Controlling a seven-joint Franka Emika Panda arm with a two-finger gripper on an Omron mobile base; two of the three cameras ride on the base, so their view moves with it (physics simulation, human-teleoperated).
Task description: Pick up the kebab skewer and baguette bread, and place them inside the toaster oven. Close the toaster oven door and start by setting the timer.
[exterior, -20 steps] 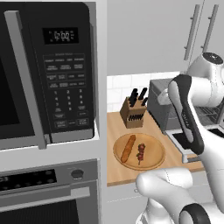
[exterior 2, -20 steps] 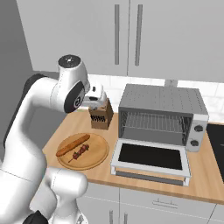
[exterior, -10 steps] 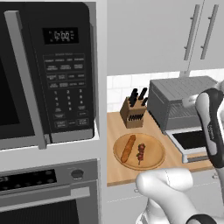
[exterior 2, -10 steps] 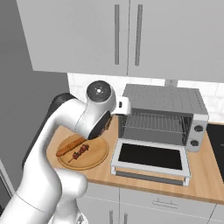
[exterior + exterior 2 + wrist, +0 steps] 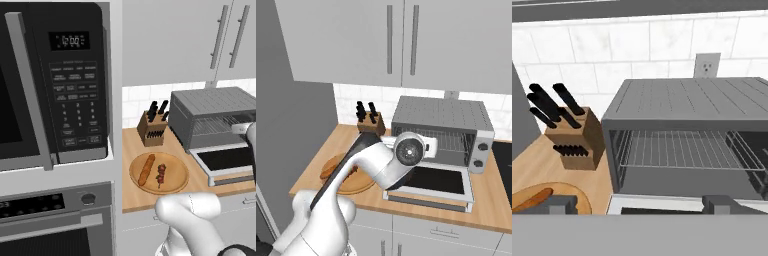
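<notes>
Gripper wide open, empty; arm has swung right over last sec., now facing boxy grey toaster oven, its glass door down just below. Golden baguette and kebab skewer still on round wooden board, lower left on worktop. Nothing loaded yet.

Even bright rendered light, faint shadows, no glare; edges perhaps soft.

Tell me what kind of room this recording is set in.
A rendered home kitchen, by the look of it: a toaster oven with its door down on a wooden counter, a knife block, and a microwave above a wall oven.
</notes>
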